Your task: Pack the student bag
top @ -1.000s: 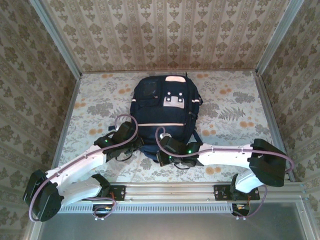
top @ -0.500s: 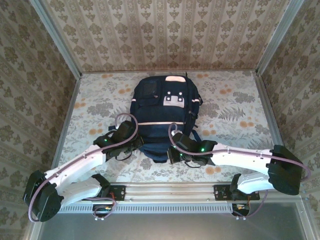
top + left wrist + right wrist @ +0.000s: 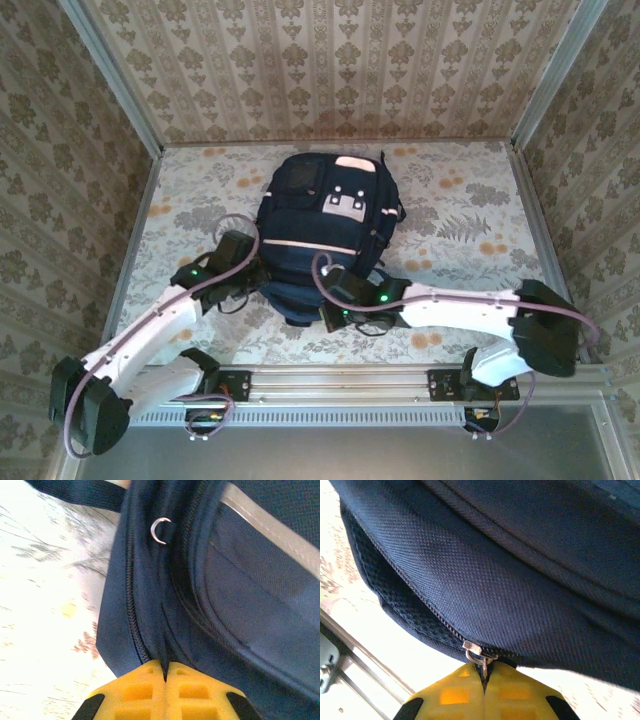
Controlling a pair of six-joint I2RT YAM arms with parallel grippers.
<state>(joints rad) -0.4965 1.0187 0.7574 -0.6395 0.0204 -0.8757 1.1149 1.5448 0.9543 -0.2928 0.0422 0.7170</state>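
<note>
While the bag (image 3: 325, 235) lies flat midway between the left and right edges of the table (image 3: 470, 215), its pink-patched end toward the far edge, both grippers sit at its near end. The left gripper (image 3: 165, 672) is closed, pinching a fold of navy fabric beside a zipper, below a small metal ring (image 3: 160, 530). The right gripper (image 3: 484, 674) is clamped on a zip pull (image 3: 480, 656) along the bag's near side.

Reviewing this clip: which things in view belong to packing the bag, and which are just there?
Job: student bag; its zipper pull, pinched by the shut right tool; left tool, shut on a fold of the bag's side.
Just there: floral table cover; metal rail at the near edge.
</note>
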